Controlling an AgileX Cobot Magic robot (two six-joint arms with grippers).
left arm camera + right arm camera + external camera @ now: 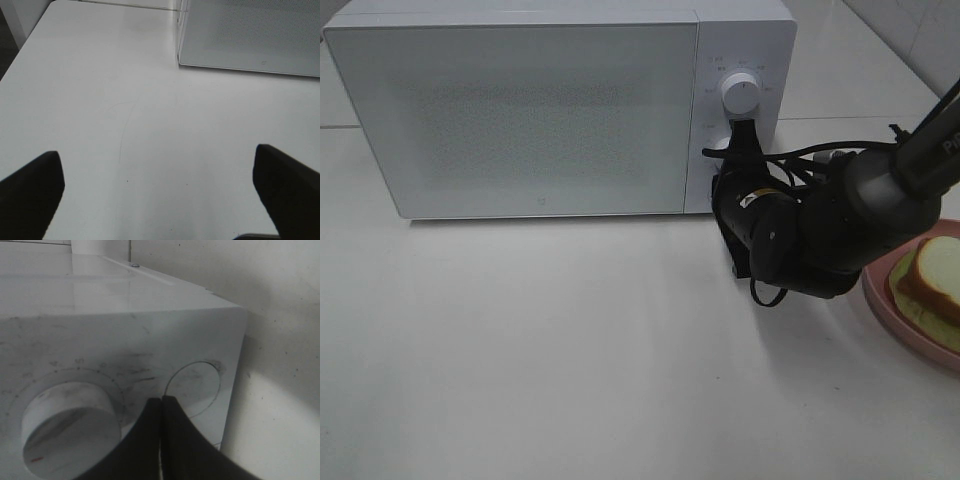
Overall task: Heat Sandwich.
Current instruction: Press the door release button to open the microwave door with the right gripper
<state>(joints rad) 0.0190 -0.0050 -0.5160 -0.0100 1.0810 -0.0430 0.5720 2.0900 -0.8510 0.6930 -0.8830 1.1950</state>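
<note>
**A:** What was on the bench, biggest thing first?

**B:** The table [570,350], with the microwave [760,50] at the back of it. Its door [520,115] was shut.

**A:** And the food?

**B:** The plate [880,290] sat at the right edge of the table, well clear of the microwave. The sandwich [935,275] lay on it, untouched and partly cut off by the edge of the high view.

**A:** Your tools?

**B:** My right gripper [161,407] had its jaws pressed together on nothing. It was pointed at the control panel. The tips were between the knob [70,422] and the flush round button [197,385], close to both. I couldn't tell whether they touched the panel. My left gripper [156,152] hung over bare table in front of the door, jaws spread wide and empty.

**A:** So which step was that?

**B:** I judged it as getting the door open, with nothing heated or loaded yet.

**A:** What did the next move ask for?

**B:** A straight, firm push on the button with the closed tips, without knocking the knob. Then I would need to draw the arm back so the door could swing, and only after that go for the sandwich
</note>
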